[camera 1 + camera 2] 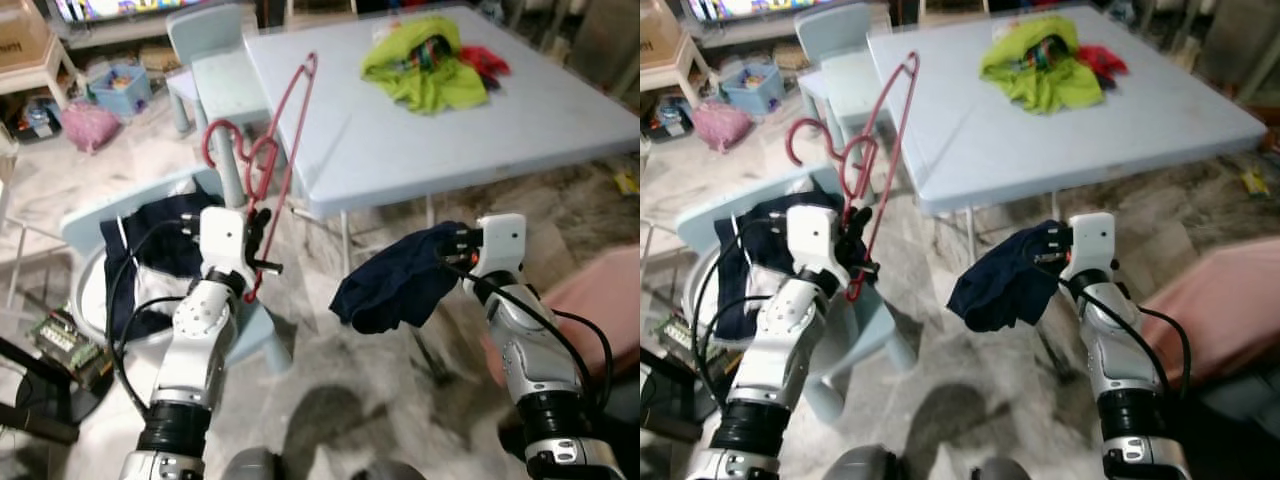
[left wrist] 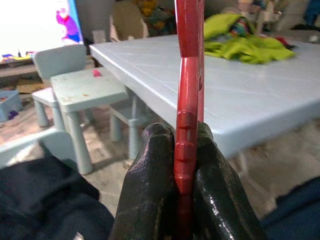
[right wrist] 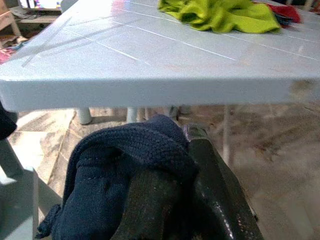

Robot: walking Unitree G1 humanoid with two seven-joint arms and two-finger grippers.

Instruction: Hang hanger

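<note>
Left gripper [image 1: 258, 232] fingers clamped on red hanger [image 1: 283, 135], held upright beside counter [image 1: 420, 130]. Right gripper [image 1: 452, 248] fingers clamped on navy cloth [image 1: 395, 280], hanging below counter edge.

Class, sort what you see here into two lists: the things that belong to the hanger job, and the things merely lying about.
Belonging to the job:
red hanger, gripped in the left claw
navy garment, held by the right claw

Lying about:
green clothing on the table
dark clothes on the near chair
small chair
</note>
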